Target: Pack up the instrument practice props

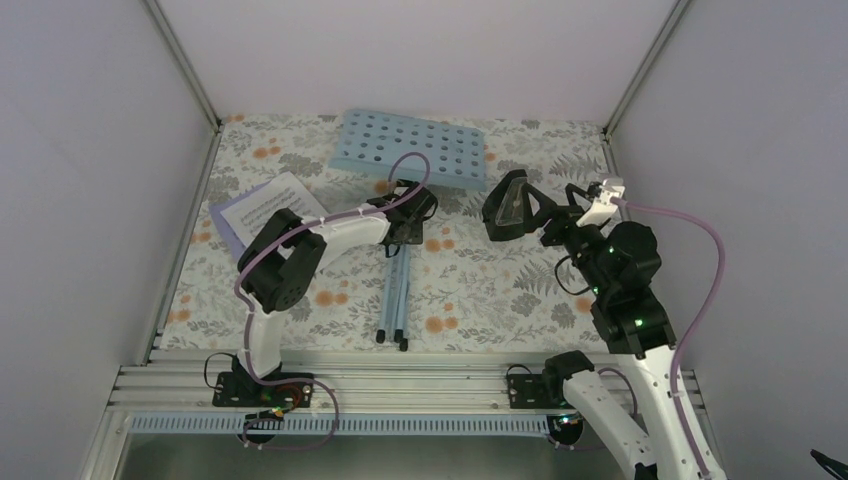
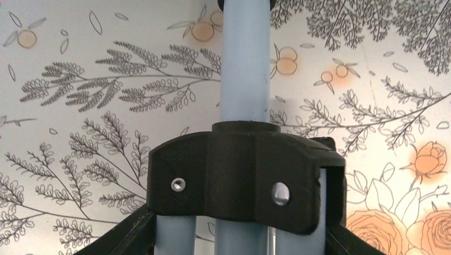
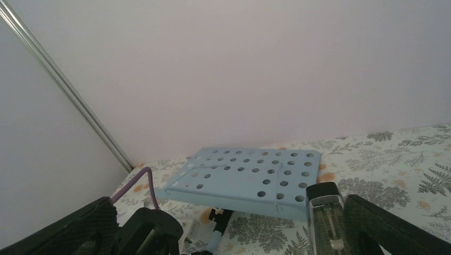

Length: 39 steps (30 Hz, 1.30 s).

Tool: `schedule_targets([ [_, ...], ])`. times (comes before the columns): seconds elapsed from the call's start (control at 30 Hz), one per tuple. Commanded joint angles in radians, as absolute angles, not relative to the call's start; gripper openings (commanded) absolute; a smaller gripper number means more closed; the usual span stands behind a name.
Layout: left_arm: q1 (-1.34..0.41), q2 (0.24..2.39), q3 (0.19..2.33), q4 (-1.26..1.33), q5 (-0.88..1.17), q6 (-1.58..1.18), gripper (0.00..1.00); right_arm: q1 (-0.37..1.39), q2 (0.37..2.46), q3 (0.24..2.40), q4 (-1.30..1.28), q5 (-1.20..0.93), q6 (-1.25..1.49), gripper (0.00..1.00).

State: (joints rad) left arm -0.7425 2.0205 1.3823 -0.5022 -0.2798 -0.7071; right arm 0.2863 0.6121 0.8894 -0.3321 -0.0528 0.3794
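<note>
music stand [image 1: 410, 150] flat on desk [image 1: 480, 290], long axis near-to-far, tray far, feet near | left hand [image 1: 408, 215] straddles its pole, grip can't tell | right hand [image 1: 542, 215] spread, metronome [image 1: 508, 205] beside one finger

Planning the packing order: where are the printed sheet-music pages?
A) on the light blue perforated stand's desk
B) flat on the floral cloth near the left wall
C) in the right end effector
B: the white and lavender printed sheet-music pages lie flat on the floral tablecloth, beside the left arm.
</note>
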Motion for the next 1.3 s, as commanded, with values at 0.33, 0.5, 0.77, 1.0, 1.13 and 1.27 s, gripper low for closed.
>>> schedule_targets([
  [0.33,-0.73,1.726,1.337,-0.263,-0.271,-0.532,1.0,0.279,0.771,0.943,-0.36,0.013,0.299,1.0],
  [0.5,-0.618,1.576,1.279,-0.225,-0.171,-0.41,1.0,0.167,0.908,1.004,-0.346,0.058,0.239,1.0],
  [0.77,0.037,1.195,0.975,-0.14,0.161,-0.407,1.0,-0.36,0.968,0.879,-0.178,-0.226,0.296,0.99],
  [1.0,0.274,1.027,0.677,0.045,-0.088,-0.353,1.0,-0.375,0.807,0.379,0.47,-0.058,0.269,1.0],
  [1.13,0.21,0.98,0.445,0.364,-0.193,-0.23,1.0,-0.352,0.798,0.164,0.759,-0.087,0.261,0.99],
  [1.27,0.142,1.027,0.353,0.534,-0.15,-0.109,1.0,-0.293,0.927,0.153,0.83,-0.11,0.216,1.0],
])
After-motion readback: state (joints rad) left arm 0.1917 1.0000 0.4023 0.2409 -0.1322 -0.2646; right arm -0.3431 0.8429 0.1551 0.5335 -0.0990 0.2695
